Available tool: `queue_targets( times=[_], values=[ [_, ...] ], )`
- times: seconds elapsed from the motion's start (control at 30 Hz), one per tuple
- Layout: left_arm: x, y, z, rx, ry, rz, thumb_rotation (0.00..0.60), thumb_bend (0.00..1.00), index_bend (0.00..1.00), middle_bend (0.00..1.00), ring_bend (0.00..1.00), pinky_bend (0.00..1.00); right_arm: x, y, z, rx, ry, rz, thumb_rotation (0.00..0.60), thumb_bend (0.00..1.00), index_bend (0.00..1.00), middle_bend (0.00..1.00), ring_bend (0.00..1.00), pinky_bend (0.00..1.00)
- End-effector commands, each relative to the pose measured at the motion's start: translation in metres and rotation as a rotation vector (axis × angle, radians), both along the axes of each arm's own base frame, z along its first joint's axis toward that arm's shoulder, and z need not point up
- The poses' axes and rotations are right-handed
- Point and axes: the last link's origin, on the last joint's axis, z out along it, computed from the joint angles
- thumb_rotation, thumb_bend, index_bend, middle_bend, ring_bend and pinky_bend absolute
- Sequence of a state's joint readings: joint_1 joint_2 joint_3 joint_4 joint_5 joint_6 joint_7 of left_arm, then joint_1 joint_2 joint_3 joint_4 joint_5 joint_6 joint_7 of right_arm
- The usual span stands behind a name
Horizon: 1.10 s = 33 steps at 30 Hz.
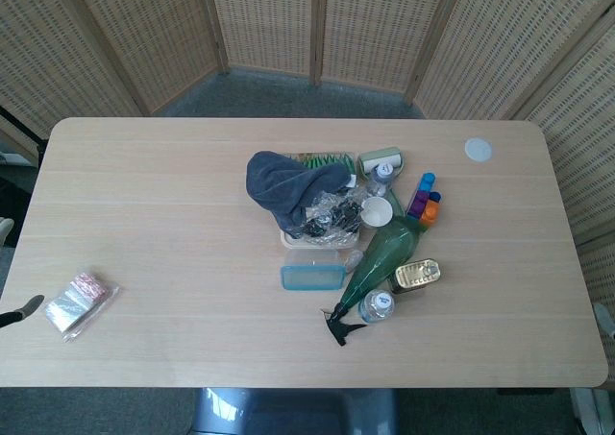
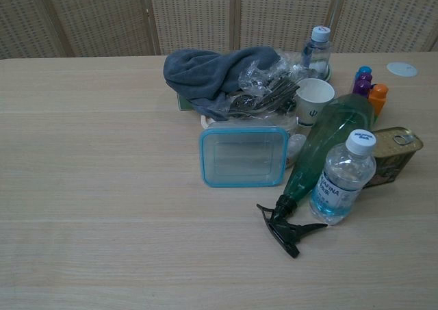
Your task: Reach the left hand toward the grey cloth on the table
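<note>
The grey cloth (image 1: 283,185) lies crumpled on top of a pile of things near the middle of the table, draped over a tray with clear plastic wrap; the chest view shows the grey cloth (image 2: 212,74) at the back centre. Only a dark tip of my left hand (image 1: 19,312) pokes in at the far left edge of the head view, far from the cloth. How its fingers stand is hidden. My right hand shows in neither view.
A small plastic bag (image 1: 79,301) lies beside the left hand. Around the cloth: a blue-rimmed container (image 2: 243,156), a green spray bottle (image 2: 321,146), a water bottle (image 2: 342,180), a tin can (image 1: 417,275), a paper cup (image 1: 377,212) and coloured small bottles (image 1: 425,200).
</note>
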<state>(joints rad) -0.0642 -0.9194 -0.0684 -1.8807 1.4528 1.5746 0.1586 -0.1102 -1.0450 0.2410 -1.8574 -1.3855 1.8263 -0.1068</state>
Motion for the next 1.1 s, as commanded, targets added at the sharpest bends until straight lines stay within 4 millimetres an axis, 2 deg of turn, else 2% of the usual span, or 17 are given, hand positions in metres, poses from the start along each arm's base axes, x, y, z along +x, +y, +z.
queue_targets(
  times=[0.03,0.27,0.4,0.6,0.73,0.83,0.93,1.1],
  values=[
    [-0.001,0.0,-0.001,-0.007,0.0,0.008,0.6,0.0,0.0,0.0,0.0,0.0,0.0,0.0,0.0,0.002,-0.003,0.001,0.508,0.0,0.0,0.0,0.0,0.0],
    [-0.002,0.002,-0.007,-0.026,-0.002,0.014,0.6,0.0,0.0,0.0,0.0,0.0,0.0,0.001,0.0,0.01,-0.014,0.002,0.506,0.0,0.0,0.0,0.0,0.0],
    [-0.001,0.019,-0.014,-0.072,0.026,0.002,0.6,0.0,0.0,0.0,0.0,0.0,0.002,0.003,-0.001,0.019,-0.021,0.008,0.508,0.0,0.0,0.0,0.0,0.0],
    [0.037,0.088,-0.024,-0.138,-0.005,-0.07,0.6,0.0,0.0,0.0,0.0,0.0,0.004,0.002,-0.001,0.029,-0.034,0.014,0.508,0.0,0.0,0.0,0.0,0.0],
    [0.074,0.14,-0.044,-0.217,0.037,-0.124,0.6,0.0,0.0,0.0,0.0,0.0,0.002,0.002,-0.001,0.034,-0.041,0.009,0.506,0.0,0.0,0.0,0.0,0.0],
    [0.099,0.17,-0.064,-0.273,0.088,-0.158,0.6,0.0,0.0,0.0,0.0,0.0,0.001,0.002,0.0,0.041,-0.048,0.006,0.507,0.0,0.0,0.0,0.0,0.0],
    [0.119,0.193,-0.087,-0.329,0.146,-0.19,0.6,0.0,0.0,0.0,0.0,0.0,0.001,0.002,0.0,0.043,-0.052,0.009,0.509,0.0,0.0,0.0,0.0,0.0],
    [0.137,0.22,-0.122,-0.414,0.227,-0.235,0.6,0.0,0.0,0.0,0.0,0.0,0.001,0.003,0.0,0.05,-0.053,0.014,0.504,0.0,0.0,0.0,0.0,0.0]
  ],
)
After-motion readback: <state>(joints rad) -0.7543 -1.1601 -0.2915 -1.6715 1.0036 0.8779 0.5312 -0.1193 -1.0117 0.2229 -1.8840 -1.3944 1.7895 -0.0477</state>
